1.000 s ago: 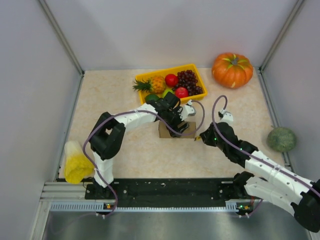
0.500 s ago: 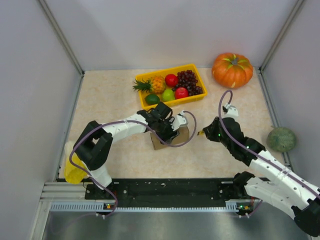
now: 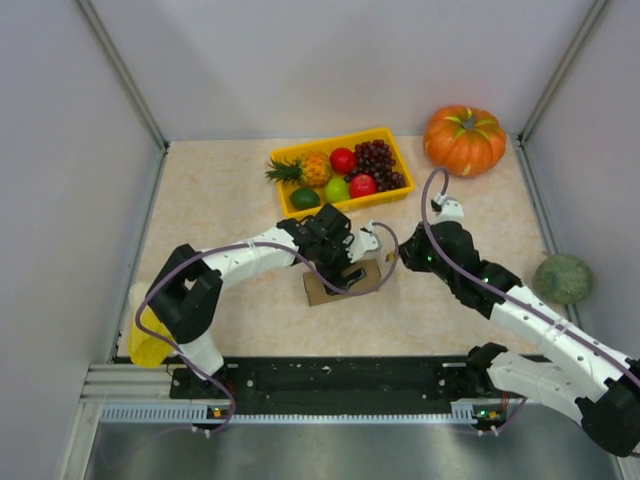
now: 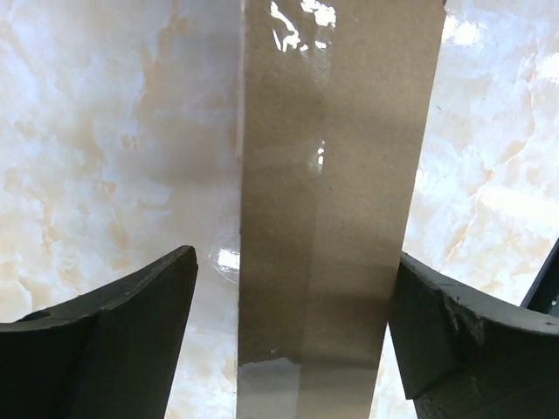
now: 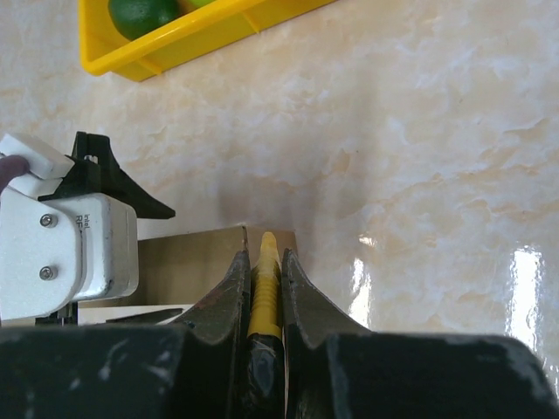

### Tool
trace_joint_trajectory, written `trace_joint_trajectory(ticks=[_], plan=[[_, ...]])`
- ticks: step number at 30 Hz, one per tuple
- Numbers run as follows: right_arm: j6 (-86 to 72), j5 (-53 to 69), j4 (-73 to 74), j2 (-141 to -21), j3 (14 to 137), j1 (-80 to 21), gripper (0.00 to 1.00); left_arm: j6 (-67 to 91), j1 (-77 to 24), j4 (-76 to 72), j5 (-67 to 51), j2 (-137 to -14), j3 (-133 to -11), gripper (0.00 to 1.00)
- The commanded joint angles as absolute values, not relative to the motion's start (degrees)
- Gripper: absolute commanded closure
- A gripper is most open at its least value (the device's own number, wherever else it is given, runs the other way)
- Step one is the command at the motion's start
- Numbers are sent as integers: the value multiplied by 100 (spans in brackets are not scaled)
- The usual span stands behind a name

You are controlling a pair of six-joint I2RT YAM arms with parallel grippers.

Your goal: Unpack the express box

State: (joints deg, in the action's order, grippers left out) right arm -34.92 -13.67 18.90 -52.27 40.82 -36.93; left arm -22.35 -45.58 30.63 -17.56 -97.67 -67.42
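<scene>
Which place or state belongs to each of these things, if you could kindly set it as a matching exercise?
Things:
1. express box
2. pumpkin
3. yellow tool
4. yellow tray

Places or states:
A. far right corner of the table
B. clamped in the right gripper
C. holding fruit
D. between the fingers of the open left gripper

Pairs: 1-D, 2-A, 3-B, 4-C

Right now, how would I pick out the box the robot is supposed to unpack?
Find the yellow fruit tray at the back of the table. In front of it lies the express box, straddled by the left claw, with the right claw's yellow tool at its edge. It alone is flat, plain brown cardboard.
</scene>
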Motion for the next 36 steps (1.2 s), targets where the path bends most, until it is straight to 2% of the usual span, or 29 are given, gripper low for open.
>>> trace_joint_trajectory(ticks=[1,6,10,14,23,36], plan=[[-3401,-1231,1468,-5291,4219,-3630,100,-2118,-4553,3103,-1731,-9861,-7058,11],[-3358,-1047,1258,-5291,4175,-3630,100,-2092,-4562,3085,-1889,-9914,-7101,20],[-3261,-976,968,-5256,4035,-3639,100,-2092,-4562,3155,-1960,-10081,-7172,36],[-3234,-993,747,-5308,3903,-3639,100,-2083,-4562,3155,-1969,-10151,-7119,44],[-3269,-1186,352,-5423,3762,-3630,100,-2206,-4632,3032,-1899,-10028,-6847,56],[-3261,-1160,298,-5643,3691,-3630,100,-2399,-4728,2602,-1468,-9791,-6284,64]])
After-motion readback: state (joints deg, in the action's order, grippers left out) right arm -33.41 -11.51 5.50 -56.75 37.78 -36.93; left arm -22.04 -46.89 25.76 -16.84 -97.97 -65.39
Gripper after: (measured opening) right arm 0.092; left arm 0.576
